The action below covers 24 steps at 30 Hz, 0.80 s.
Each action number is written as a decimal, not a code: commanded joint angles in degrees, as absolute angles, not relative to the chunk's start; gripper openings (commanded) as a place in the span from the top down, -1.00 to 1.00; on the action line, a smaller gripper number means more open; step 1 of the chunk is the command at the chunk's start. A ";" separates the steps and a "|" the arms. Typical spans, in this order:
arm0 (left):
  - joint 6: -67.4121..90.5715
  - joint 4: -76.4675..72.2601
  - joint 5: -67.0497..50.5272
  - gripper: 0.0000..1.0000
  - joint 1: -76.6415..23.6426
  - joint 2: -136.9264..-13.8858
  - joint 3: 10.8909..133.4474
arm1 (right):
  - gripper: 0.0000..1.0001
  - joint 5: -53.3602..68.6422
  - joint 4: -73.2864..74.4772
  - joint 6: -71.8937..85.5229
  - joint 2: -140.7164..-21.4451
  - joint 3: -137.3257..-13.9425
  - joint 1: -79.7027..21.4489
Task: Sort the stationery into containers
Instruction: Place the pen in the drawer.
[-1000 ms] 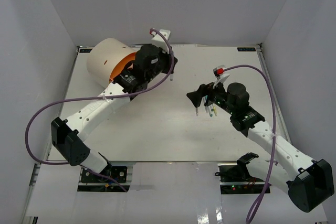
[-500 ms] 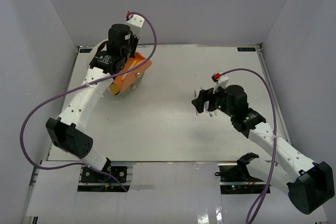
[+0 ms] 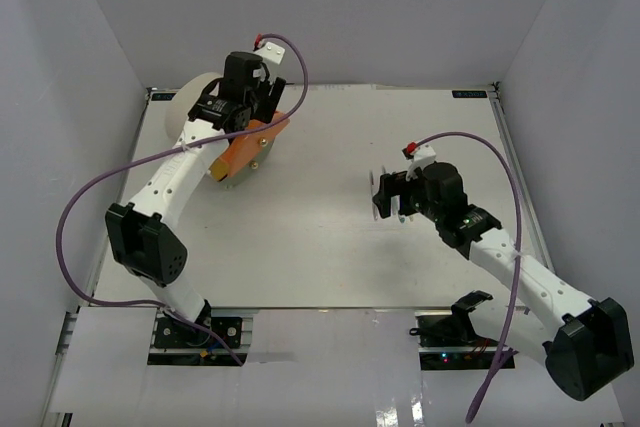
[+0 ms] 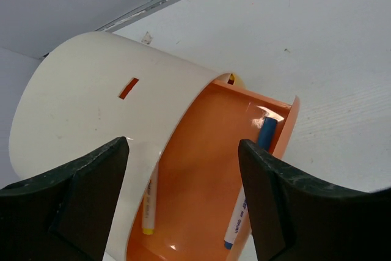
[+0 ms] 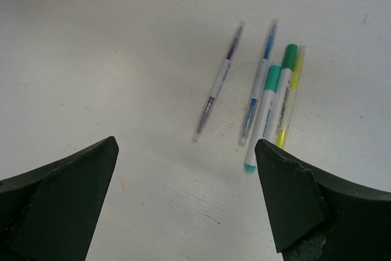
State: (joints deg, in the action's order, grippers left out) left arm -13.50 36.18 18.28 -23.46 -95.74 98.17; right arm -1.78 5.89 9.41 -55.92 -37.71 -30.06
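Pens (image 5: 258,90), five of them, lie side by side on the bench (image 5: 91,41). Your right claw (image 5: 186,145) hangs above them released, jaws wide, grasping nothing. Two more are in the orange drawer (image 4: 201,151), which stands pulled out of the cream organizer (image 4: 91,90): a blue pen (image 4: 265,134) near its right wall and a yellow-tipped pen (image 4: 149,206) at the left. Your left claw (image 4: 183,151) is over this drawer, also released and empty.

White arm links (image 3: 175,172), black joints (image 3: 147,247), purple cables (image 3: 460,134), black-fingered left hand (image 4: 183,146)
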 commanded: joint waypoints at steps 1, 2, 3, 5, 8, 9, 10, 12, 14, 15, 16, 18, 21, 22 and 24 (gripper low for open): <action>-9.86 35.68 19.34 -0.68 -23.29 -90.62 101.60 | -1.00 -6.33 9.22 9.14 -59.32 -40.07 -29.79; -8.80 35.42 19.34 -0.81 -23.29 -89.14 101.78 | -0.85 -6.85 9.75 9.23 -60.37 -40.51 -29.79; -7.48 35.16 19.34 -0.87 -23.29 -88.16 101.60 | -0.79 -7.38 10.71 9.58 -62.47 -40.87 -29.71; -3.97 32.28 19.16 -0.96 -23.29 -83.70 98.11 | -0.61 -8.61 11.25 10.11 -65.28 -41.74 -29.36; -0.44 25.00 17.07 -0.96 -23.29 -75.11 87.95 | -0.39 -9.58 11.60 11.25 -68.89 -42.19 -28.30; -0.44 22.61 16.44 -0.96 -23.29 -72.80 84.76 | -0.34 -9.84 11.60 11.51 -69.78 -42.27 -28.04; 1.47 20.67 15.91 -0.96 -23.29 -70.51 81.59 | -0.30 -10.19 11.69 11.86 -70.48 -42.28 -27.60; 2.63 15.13 14.77 -0.96 -23.20 -64.62 73.27 | -0.21 -10.02 11.78 11.87 -72.59 -42.45 -27.25; 2.99 11.19 14.85 -0.96 -23.20 -61.54 68.75 | -0.14 -9.84 11.95 12.22 -74.43 -42.63 -26.98; 2.99 9.94 15.72 -0.96 -23.20 -59.09 66.56 | -0.11 -10.10 11.95 12.30 -74.97 -42.71 -26.98; 2.90 8.89 16.25 -0.96 -23.20 -58.02 63.05 | -0.09 -10.37 11.95 12.48 -75.49 -42.63 -26.81; 2.81 6.60 16.96 -0.96 -23.20 -56.69 60.48 | -0.08 -10.81 11.95 12.83 -76.99 -42.63 -26.54; 2.81 6.24 16.79 -0.96 -23.20 -56.07 58.62 | -0.06 -10.20 11.78 12.83 -78.92 -42.89 -25.93; 2.81 6.33 16.79 -0.96 -23.20 -56.16 58.54 | -0.04 -10.02 11.78 12.83 -79.36 -43.06 -25.93; 2.81 6.94 16.87 -0.96 -23.20 -56.69 58.62 | 0.00 -10.02 11.52 12.83 -80.77 -43.15 -25.93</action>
